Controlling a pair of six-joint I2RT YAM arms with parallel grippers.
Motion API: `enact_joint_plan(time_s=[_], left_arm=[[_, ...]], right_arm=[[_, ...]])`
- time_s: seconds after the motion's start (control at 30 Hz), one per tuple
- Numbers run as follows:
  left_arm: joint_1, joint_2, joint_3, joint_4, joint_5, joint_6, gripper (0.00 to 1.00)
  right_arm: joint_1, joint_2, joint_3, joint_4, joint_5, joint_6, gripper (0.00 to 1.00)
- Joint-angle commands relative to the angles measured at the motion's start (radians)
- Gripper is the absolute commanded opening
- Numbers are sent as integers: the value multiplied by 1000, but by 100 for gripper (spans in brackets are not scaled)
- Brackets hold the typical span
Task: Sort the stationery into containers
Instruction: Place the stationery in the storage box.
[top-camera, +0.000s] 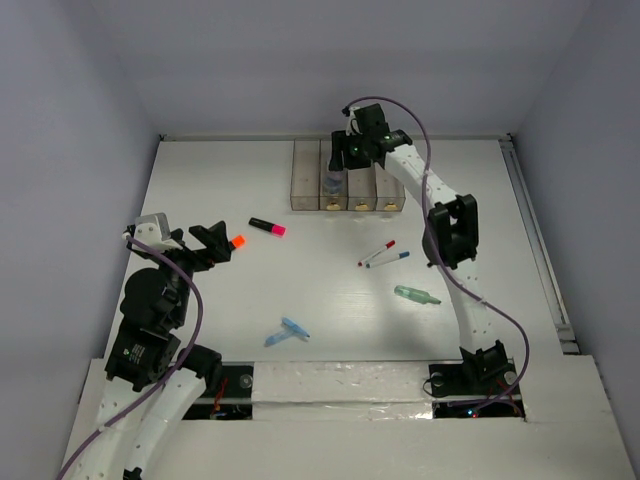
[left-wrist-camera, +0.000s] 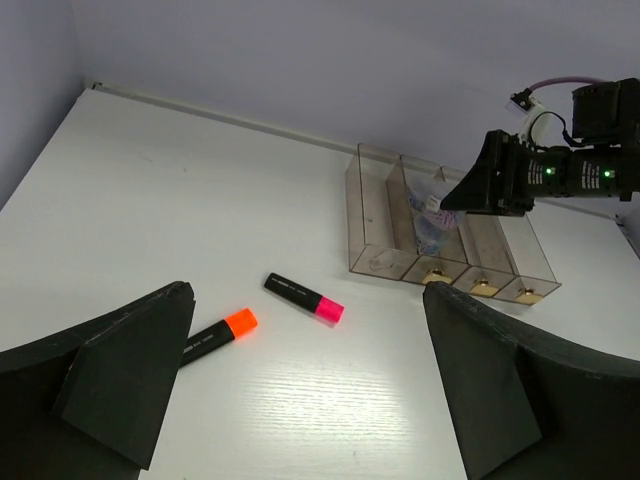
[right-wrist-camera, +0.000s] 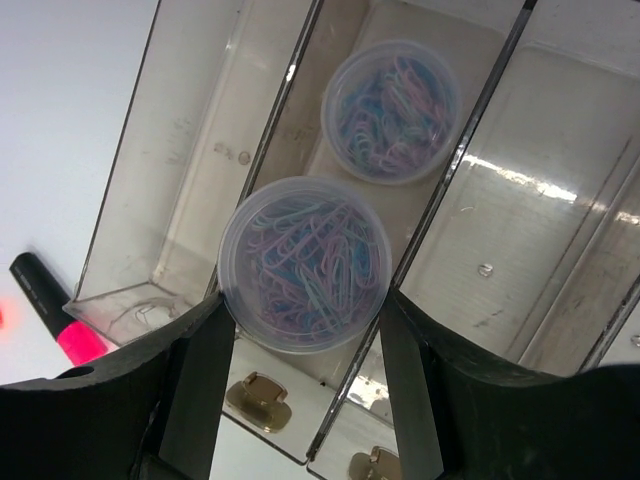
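The containers (top-camera: 306, 185), four joined clear bins with gold knobs, stand at the table's back. My right gripper (right-wrist-camera: 305, 305) is shut on a round clear jar (right-wrist-camera: 305, 262) of coloured paper clips, held over the second bin from the left. Another such jar (right-wrist-camera: 390, 110) lies deeper in that bin. My left gripper (left-wrist-camera: 310, 380) is open high over the table, nothing between its fingers. An orange-capped black marker (left-wrist-camera: 215, 335) shows by its left finger in the wrist view; a pink-capped one (left-wrist-camera: 303, 297) lies just beyond.
Two thin white pens (top-camera: 385, 255) lie mid-table, with a green piece (top-camera: 416, 295) to their right. Near the front lies a light-blue piece (top-camera: 288, 331). Walls close in the table at the back and both sides. The right arm (top-camera: 450, 235) reaches across the table's right half.
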Motion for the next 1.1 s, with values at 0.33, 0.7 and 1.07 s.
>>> enact_joint_plan(time_s=[0.33,0.7,1.07], left_arm=[[4,-15,-6,42,-10,5,99],[4,-18,-6,42,-9,5,99],[4,-12,-6,45,-10,7,99]], right_arm=[[0,-149,-155,-61,-212,-39,26],[0,-315,-276,137,-134,13,24],[0,-59,10,-16,-137,-13,24]])
